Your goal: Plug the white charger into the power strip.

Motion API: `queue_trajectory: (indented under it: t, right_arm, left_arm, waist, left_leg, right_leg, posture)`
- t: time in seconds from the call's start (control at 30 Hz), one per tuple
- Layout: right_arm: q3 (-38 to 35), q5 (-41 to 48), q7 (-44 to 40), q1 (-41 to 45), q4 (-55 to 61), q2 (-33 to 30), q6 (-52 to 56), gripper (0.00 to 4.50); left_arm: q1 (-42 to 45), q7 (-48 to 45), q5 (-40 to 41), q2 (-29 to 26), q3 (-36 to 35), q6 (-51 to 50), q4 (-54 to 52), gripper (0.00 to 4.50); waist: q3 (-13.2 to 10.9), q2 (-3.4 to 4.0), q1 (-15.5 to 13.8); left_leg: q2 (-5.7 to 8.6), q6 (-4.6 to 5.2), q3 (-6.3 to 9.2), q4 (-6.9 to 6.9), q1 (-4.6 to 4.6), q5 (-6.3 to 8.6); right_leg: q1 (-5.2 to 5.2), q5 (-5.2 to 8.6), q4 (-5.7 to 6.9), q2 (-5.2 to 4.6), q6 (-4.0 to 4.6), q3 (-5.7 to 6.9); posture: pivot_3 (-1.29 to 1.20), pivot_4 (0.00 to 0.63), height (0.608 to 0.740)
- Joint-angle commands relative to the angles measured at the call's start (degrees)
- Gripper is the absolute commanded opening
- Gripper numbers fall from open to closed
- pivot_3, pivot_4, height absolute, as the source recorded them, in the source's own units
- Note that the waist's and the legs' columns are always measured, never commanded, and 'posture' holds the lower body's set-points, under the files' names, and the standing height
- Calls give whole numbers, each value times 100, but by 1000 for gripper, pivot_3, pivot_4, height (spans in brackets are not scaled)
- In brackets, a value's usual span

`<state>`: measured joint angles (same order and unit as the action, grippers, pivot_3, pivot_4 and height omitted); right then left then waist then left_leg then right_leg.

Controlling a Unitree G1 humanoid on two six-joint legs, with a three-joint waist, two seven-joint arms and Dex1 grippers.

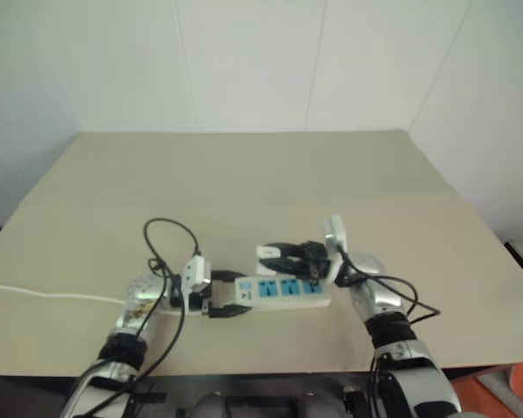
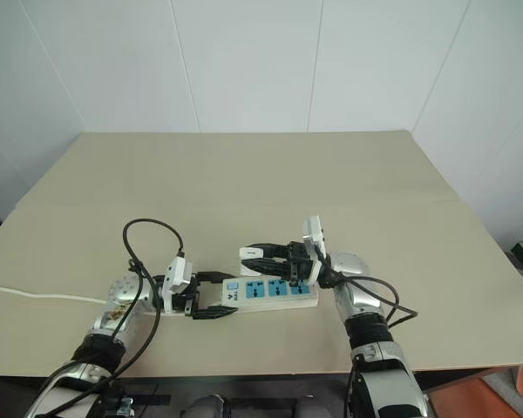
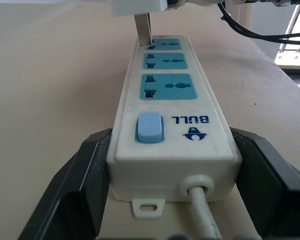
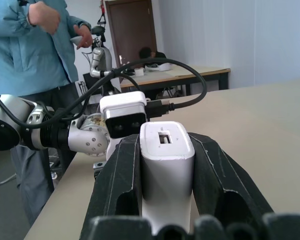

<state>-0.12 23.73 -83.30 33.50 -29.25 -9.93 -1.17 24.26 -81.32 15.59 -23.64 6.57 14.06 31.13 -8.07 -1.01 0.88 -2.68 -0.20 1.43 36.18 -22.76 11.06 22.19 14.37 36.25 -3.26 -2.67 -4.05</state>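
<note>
White charger point(image 4: 166, 165) clamped — right gripper point(image 1: 283, 255) level above power strip point(image 1: 283, 292).

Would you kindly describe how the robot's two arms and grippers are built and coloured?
Both arms are silver metal with black bands and loose black cables. Each of the left gripper and right gripper has a white boxy housing and two black fingers.

the power strip point(image 1: 283, 293) is lying flat near the desk's point(image 1: 270, 178) front edge, a long white bar showing three blue sockets, a blue switch and a white cord. the white charger point(image 4: 167, 167), small and boxy, is hanging over the socket nearest the switch, a metal prong point(image 3: 143, 29) pointing down.
</note>
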Motion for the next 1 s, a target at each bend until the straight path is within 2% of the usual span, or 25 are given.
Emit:
queue_trajectory:
  t: [0.03,0.43,1.0]
  right_arm:
    - [110,6,-195,170,-127,59,-272,1145]
    - [158,-263,-450,570,-1315,7,-894,1145]
    - [269,-333,-732,490,-1542,-176,-1120,1145]
  left_arm:
    - [-144,-52,-164,-99,172,-130,-73,3245]
    - [-55,-160,-129,-281,152,-136,-46,3245]
    - [-71,-89,-135,-263,169,-130,-51,3245]
  waist:
    - [0,0,8]
    - [0,0,35]
    - [0,1,50]
  left_leg:
    - [-1,0,0,-2,1,0]
    - [-4,0,0,-15,3,0]
    - [-5,0,0,-16,10,0]
  right_leg:
    - [0,0,0,1,0,0]
    - [4,2,-2,5,4,-1]
    - [0,2,-1,5,4,-1]
  posture:
    - [0,150,740]
    - [0,150,740]
    - [0,150,740]
